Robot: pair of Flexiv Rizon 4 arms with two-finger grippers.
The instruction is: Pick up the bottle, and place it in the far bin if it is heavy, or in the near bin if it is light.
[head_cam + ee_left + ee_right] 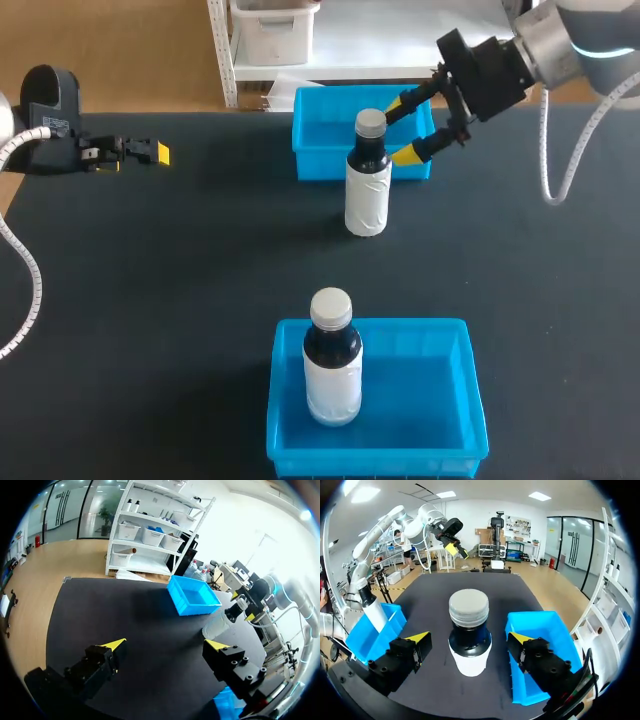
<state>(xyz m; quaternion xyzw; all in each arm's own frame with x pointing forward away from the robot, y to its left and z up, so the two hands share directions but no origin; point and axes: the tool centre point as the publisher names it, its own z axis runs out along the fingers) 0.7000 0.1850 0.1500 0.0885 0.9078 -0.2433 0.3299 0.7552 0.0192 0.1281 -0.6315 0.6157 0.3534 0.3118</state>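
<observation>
**Bottle waits between open jaws.** A bottle (367,190) with a grey cap and a white label stands upright on the black counter (180,280), just in front of the far bin (320,165). The right arm (560,40) comes in from the far right corner. The right jaws stand apart at the height of the bottle's neck, and their yellow tips (404,101) are just beside the cap, above the far bin's right end.

From the right wrist, the bottle (469,630) sits just ahead of the two fingers and in line with the gap between them. There is clear space on either side, and neither finger touches it. The far bin (540,630) lies close beside and under one finger.

The near bin (370,630) lies well off on the other side, with a second bottle (370,607) upright in it. In the head view, that second bottle (332,380) takes up the left half of the near bin (430,400).

The left arm (50,120) rests low at the counter's left edge. The left jaws are also apart and hold nothing. Their tips (116,644) point across bare counter toward the far bin (192,595), well apart from the bottle.
</observation>
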